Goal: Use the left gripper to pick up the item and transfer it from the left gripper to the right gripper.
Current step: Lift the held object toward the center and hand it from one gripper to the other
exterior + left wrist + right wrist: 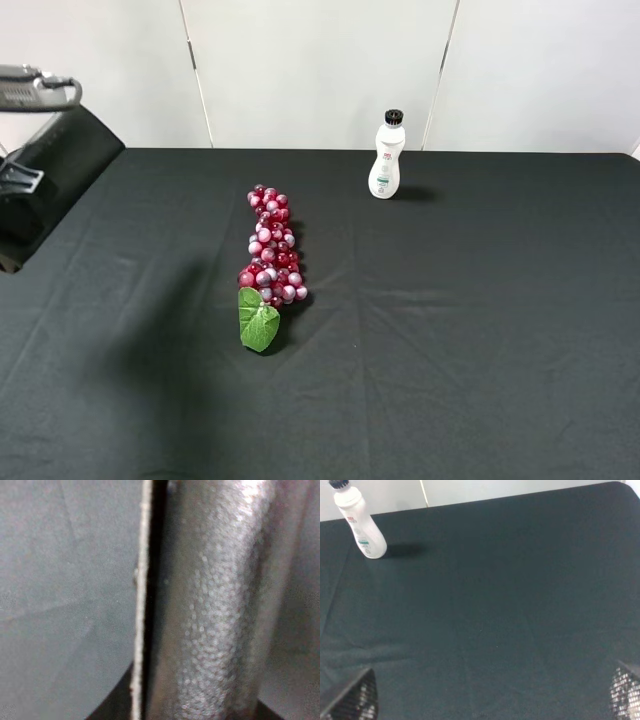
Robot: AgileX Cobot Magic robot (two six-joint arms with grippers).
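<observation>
The item, a black case with a textured leather-like skin [215,610], fills the left wrist view at very close range. In the exterior high view it is the big black oblong [55,170] held in the air at the far left edge, with parts of my left gripper [20,180] on it; the fingers themselves are hidden. My right gripper [490,700] is out of the exterior view. In the right wrist view its two fingertips [352,697] sit far apart over bare cloth, open and empty.
A red grape bunch with a green leaf [270,262] lies left of the table's middle. A white bottle with a black cap [386,157] stands at the back, and also shows in the right wrist view [362,527]. Black cloth [470,330] covers the table.
</observation>
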